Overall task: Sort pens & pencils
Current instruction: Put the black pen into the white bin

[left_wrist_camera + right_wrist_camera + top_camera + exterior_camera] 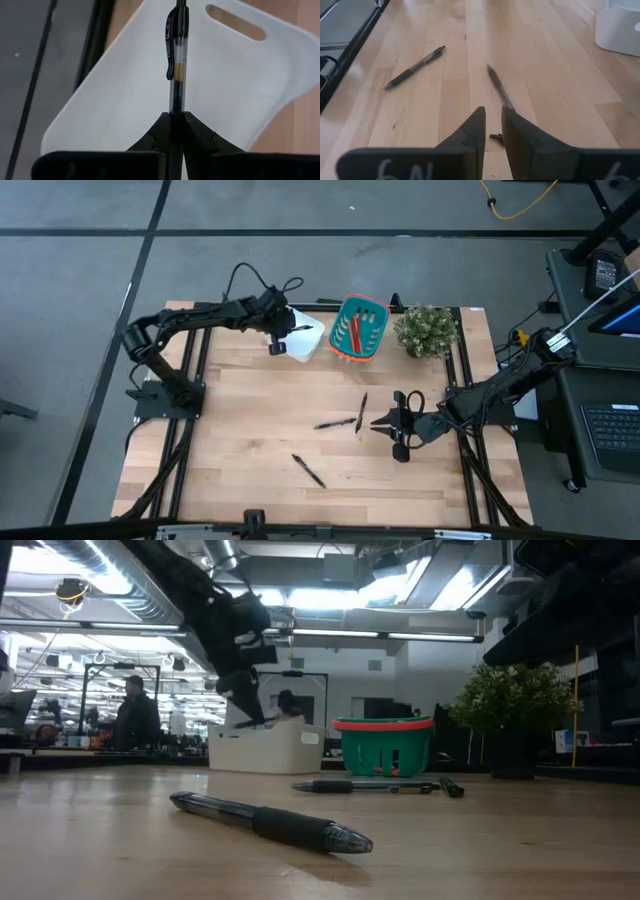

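My left gripper (175, 117) is shut on a black pen (176, 50) and hangs over the white bin (306, 343) at the table's far edge. Red and orange pencils (356, 332) lie in the teal basket (372, 330) beside the bin. Three black pens lie flat on the wood: one (335, 423) and another (362, 412) mid-table, a third (308, 470) nearer the front. My right gripper (492, 125) hovers by the two mid-table pens, open a narrow gap with nothing between its fingers. My left gripper pinches the pen's clear barrel (175, 107) between its two fingertips. The pen runs on ahead of the fingers, in line with them, clip end (172, 40) farthest out. The fingers slant down toward the bin, and the pen hangs clear above the bin's white inside.
A potted plant (426, 330) stands to the right of the basket at the far edge. Black frame rails run along the table's left and right sides. Bare wood lies between the bin and the loose pens.
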Robot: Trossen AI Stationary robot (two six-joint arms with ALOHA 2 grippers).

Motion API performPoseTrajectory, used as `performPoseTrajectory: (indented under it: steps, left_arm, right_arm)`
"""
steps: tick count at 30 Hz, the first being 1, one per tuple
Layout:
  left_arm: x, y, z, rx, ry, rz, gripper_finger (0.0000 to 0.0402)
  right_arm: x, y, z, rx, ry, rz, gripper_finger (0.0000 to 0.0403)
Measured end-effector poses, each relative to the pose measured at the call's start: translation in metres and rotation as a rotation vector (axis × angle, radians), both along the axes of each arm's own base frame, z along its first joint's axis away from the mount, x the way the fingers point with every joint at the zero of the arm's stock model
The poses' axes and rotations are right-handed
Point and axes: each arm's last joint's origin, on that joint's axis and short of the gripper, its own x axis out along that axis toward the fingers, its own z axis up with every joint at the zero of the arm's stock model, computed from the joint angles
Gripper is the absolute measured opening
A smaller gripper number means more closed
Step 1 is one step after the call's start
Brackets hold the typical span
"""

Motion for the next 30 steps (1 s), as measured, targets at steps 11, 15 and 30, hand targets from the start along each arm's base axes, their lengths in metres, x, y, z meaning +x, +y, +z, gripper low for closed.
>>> performPoseTrajectory:
  steps: [11, 15, 30]
  left_arm:
    - [0.016, 0.013, -0.013, -0.085, 0.065, -0.01, 0.002]
    - [0.013, 0.013, -0.024, -0.136, 0.122, 0.008, 0.0019]
    - [0.013, 0.016, -0.027, -0.16, 0.113, 0.125, 0.011]
  right_arm:
    - [0.0, 0.0, 0.0, 0.002, 0.001, 0.003, 0.0065]
    - [0.0, 0.0, 0.0, 0.007, 0.001, 0.002, 0.0065]
    - [0.0, 0.0, 0.0, 0.031, 0.001, -0.011, 0.0064]
